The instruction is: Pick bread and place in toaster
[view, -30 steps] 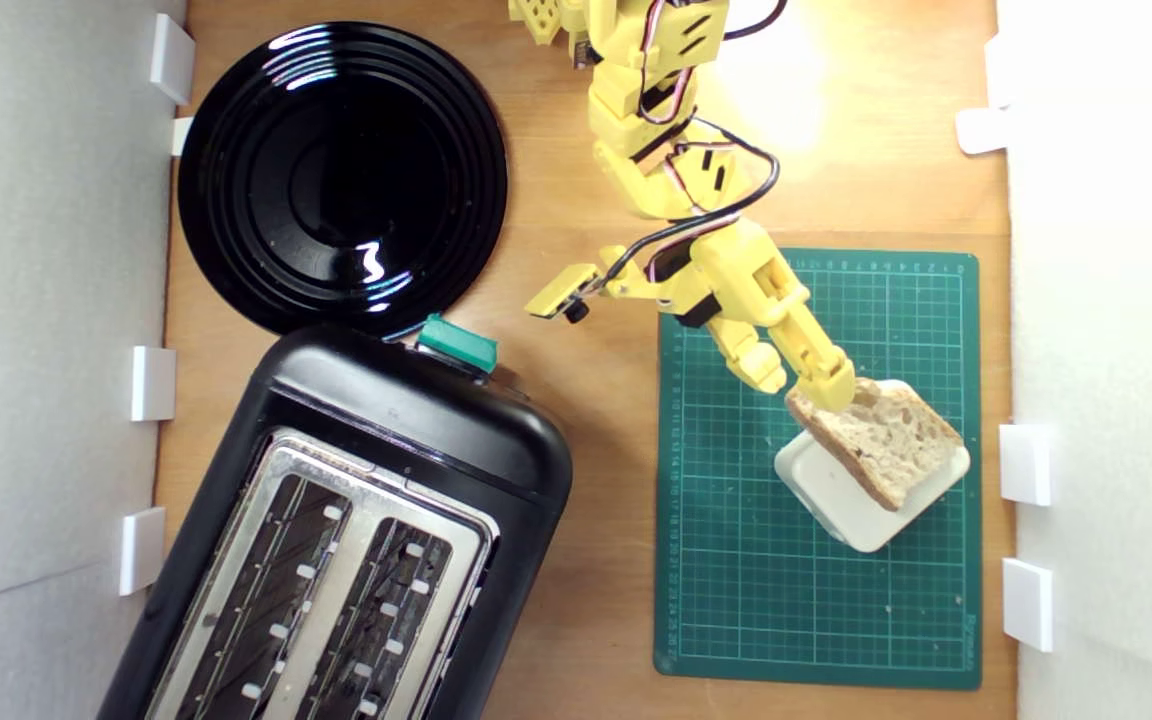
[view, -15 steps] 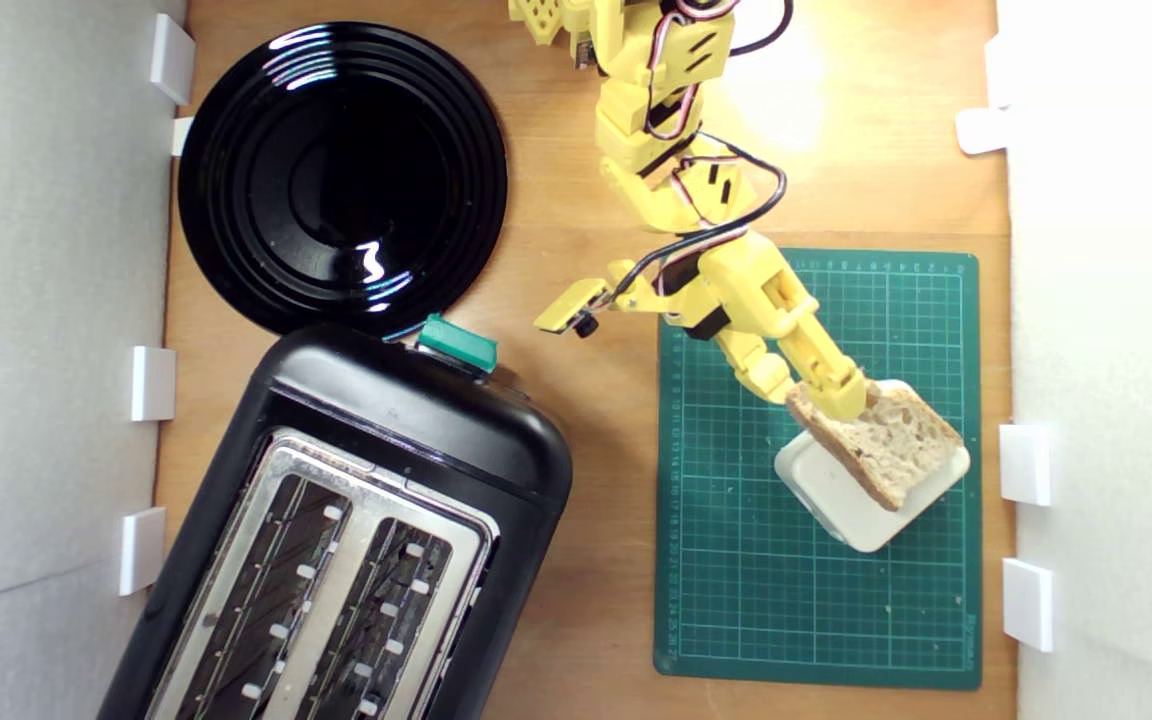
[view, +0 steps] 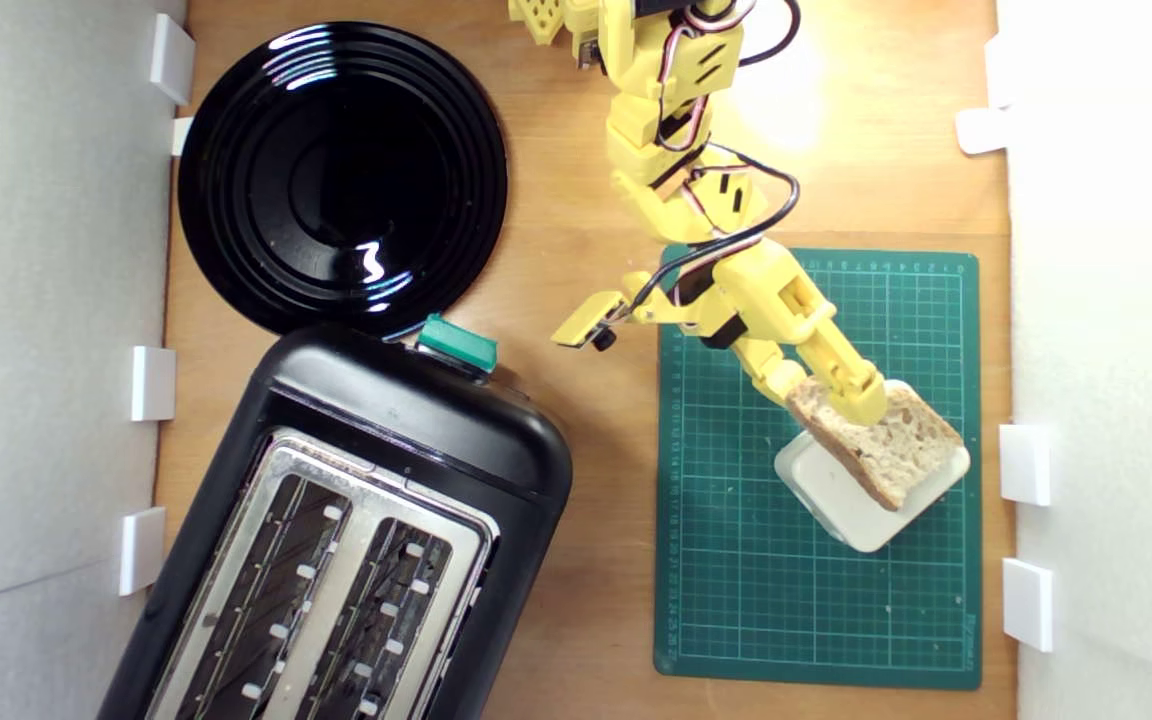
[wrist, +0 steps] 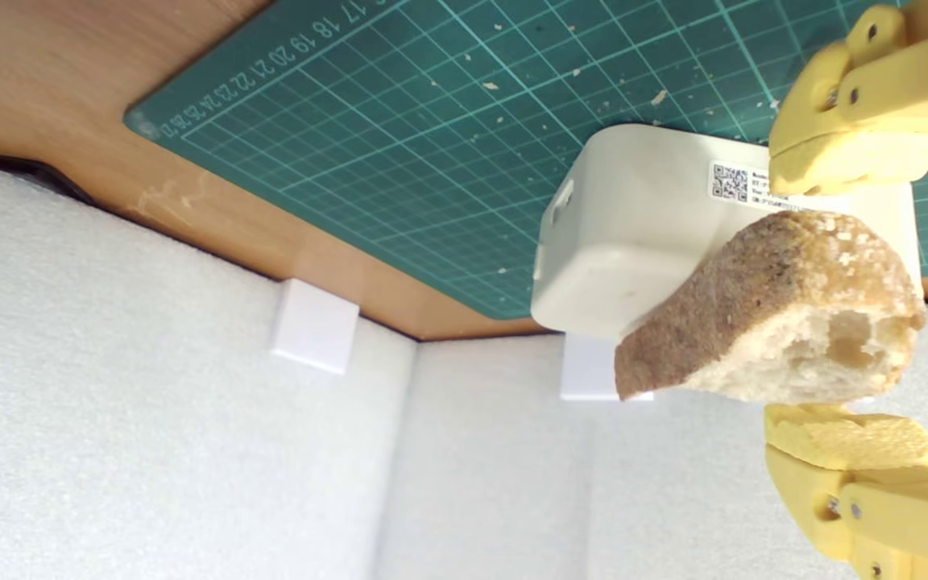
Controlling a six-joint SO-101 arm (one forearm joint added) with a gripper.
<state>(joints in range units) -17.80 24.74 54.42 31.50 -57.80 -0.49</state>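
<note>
Bread (view: 881, 440) lies propped on a cream block (view: 836, 500) well apart from the toaster (view: 406, 420), the yellow pincer (wrist: 843, 302) spread around its crust, not yet closed; lifting and slotting remain.

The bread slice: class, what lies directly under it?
The bread lies on a cream rounded-square block on the green cutting mat. The block's top under the slice is hidden.
</note>
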